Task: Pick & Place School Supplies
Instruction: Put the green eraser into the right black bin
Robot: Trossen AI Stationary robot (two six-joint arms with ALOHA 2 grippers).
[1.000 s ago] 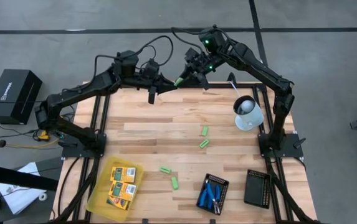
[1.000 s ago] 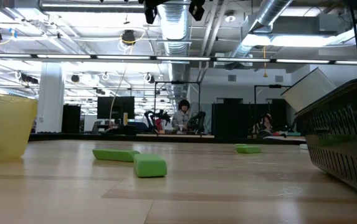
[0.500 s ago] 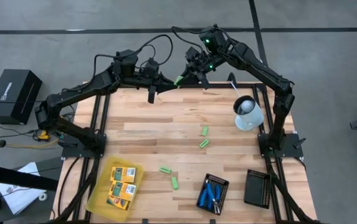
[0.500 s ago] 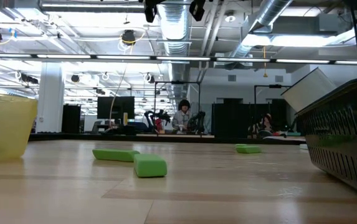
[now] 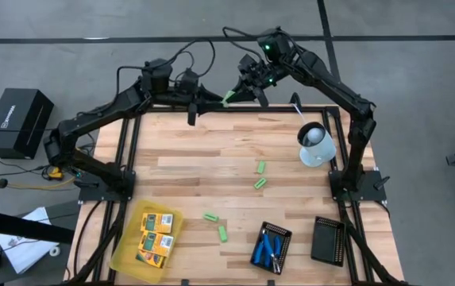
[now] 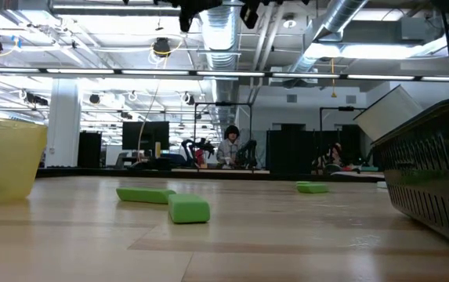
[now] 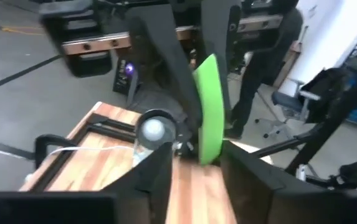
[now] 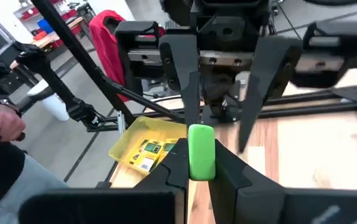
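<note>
A small green block [image 8: 201, 151] held in mid-air above the far edge of the wooden table [image 5: 211, 171].

The smooth, oblong block sits clamped between the right gripper [image 8: 201, 163]'s dark fingers. The left gripper [image 5: 209, 98] faces it with jaws apart, either side of the block.

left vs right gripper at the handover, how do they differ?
Right gripper is shut on the green block; left gripper is open, its fingers clear of the block. Right reaches in from the table's right side, left from its left. Shared: both meet in the air over the table's far edge.
</note>
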